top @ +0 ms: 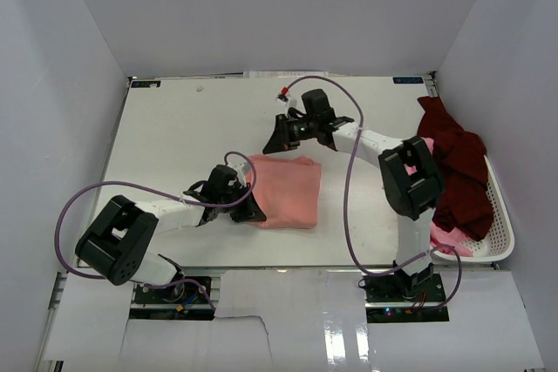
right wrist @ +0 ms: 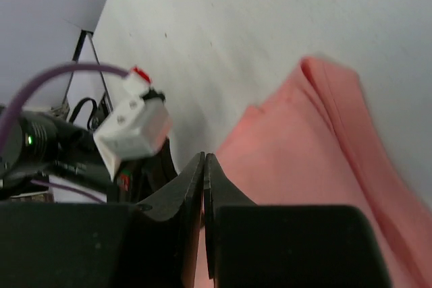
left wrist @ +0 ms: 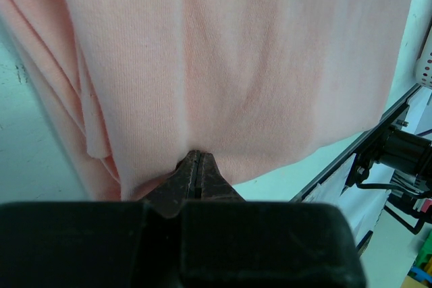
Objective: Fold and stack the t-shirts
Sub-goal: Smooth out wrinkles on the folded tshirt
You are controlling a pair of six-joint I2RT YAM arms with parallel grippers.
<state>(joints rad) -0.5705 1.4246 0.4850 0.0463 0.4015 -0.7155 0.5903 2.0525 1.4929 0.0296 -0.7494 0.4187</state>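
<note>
My left claw [left wrist: 196, 158] has its jaws pressed together with only a thin slit between them, and the tips sit right on the near edge of the salmon-pink t-shirt [top: 286, 191]. From the wrist view I cannot tell whether any cloth is pinched in that slit. The shirt lies folded into a rough rectangle in the middle of the table [top: 192, 128], with layered folds showing along its left side.

My right claw [right wrist: 204, 160] is also closed tight and carries nothing. Its tips hang over bare table just off a corner of the same shirt (that wrist view is a bit blurred, so I cannot say whether they touch it). From above, this claw sits just past the shirt's far edge.

At the right edge of the table stands the white basket [top: 499, 215]. The dark maroon t-shirt [top: 458, 167] is heaped in it and spills over its far end. A lighter pink t-shirt [top: 449, 240] peeks out at the near end.
</note>
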